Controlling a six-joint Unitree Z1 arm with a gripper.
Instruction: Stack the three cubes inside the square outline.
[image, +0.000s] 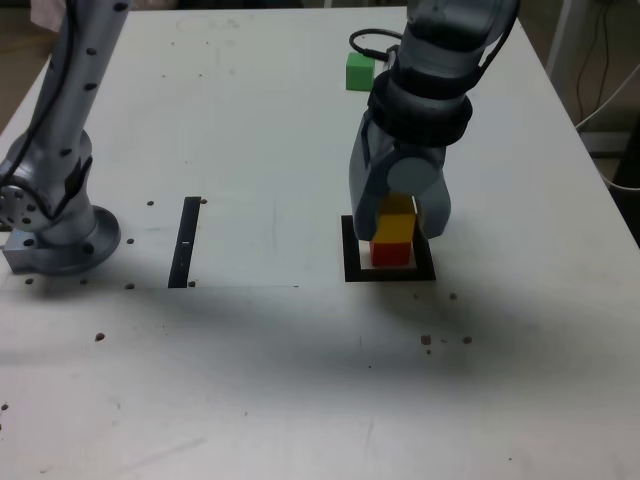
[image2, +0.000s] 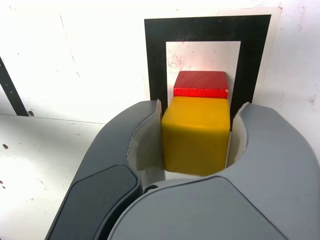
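The yellow cube (image: 395, 226) (image2: 196, 135) sits on top of the red cube (image: 392, 253) (image2: 201, 85), which rests in the white centre of the square outline (image: 390, 274) (image2: 205, 31). My gripper (image: 403, 228) (image2: 199, 105) reaches down over the stack, one jaw close on each side of the yellow cube. The pads do not press on it. The green cube (image: 359, 71) lies alone on the table far behind the arm, toward the back edge.
A thin black strip (image: 185, 242) (image2: 10, 87) lies flat at the exterior view's left of the outline. The arm's base (image: 55, 235) stands at the far left. Small dark specks dot the white table.
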